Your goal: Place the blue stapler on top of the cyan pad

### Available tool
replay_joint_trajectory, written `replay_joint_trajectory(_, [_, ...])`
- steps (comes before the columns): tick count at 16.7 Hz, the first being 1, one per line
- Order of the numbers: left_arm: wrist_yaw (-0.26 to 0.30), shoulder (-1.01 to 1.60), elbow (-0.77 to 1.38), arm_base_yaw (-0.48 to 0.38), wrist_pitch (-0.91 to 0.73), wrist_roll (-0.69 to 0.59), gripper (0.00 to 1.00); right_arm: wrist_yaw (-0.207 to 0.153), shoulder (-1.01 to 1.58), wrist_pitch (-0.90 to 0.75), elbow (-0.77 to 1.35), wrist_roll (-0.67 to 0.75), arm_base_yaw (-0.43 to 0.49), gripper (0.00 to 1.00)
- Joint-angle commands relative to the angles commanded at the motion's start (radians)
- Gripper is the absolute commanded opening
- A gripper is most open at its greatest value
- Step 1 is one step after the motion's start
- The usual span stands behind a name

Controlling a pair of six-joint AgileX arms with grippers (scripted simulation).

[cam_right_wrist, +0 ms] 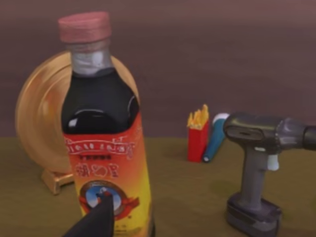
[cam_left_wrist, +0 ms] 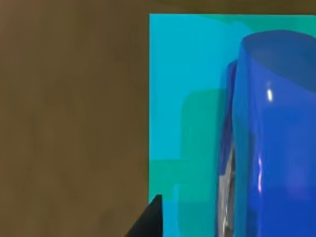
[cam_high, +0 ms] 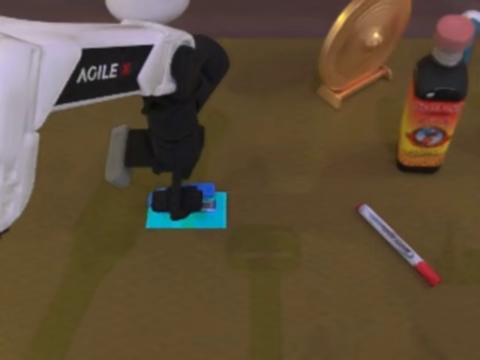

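A white-shelled AgileX left arm (cam_high: 45,97) reaches in from the table's left, its black left gripper (cam_high: 178,201) lowered straight onto the blue stapler (cam_high: 204,196), which lies lengthwise on the cyan pad (cam_high: 217,219). From above, the gripper body hides most of the stapler, and whether the fingers clamp it or stand slightly off cannot be told. The left wrist view shows the stapler's rounded, glossy blue top (cam_left_wrist: 276,138) with a sliver of silver metal beneath, resting over the flat, green-patched pad (cam_left_wrist: 187,64), whose straight edge meets the matte olive-brown table (cam_left_wrist: 74,123); one dark fingertip (cam_left_wrist: 150,222) juts in over the pad's edge.

At the far right stands a tall dark sauce bottle (cam_high: 435,97) with a pink cap and an orange-red label. Left of it, a round golden disc (cam_high: 364,41) sits upright on a small stand. A slim white marker (cam_high: 397,244) with a red cap lies diagonally at the near right, well apart from the pad.

The right wrist view looks past a dark fingertip (cam_right_wrist: 96,222) at the bottle, with a grey power drill (cam_right_wrist: 256,168), a red carton of fries (cam_right_wrist: 198,138) and a teal cylinder (cam_right_wrist: 215,136) beyond. The right arm itself is out of the top view.
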Motion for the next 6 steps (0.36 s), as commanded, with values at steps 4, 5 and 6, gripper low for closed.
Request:
replay_joint_trajectory(4, [0.0, 0.0, 0.0, 0.0, 0.0, 0.0, 1.0, 0.0, 0.0, 0.0, 0.0, 0.0, 0.0, 1.0])
replay_joint_trajectory(5, [0.0, 0.0, 0.0, 0.0, 0.0, 0.0, 1.0, 0.0, 0.0, 0.0, 0.0, 0.0, 0.0, 1.0])
replay_joint_trajectory(6, [0.0, 0.0, 0.0, 0.0, 0.0, 0.0, 1.0, 0.0, 0.0, 0.0, 0.0, 0.0, 0.0, 1.0])
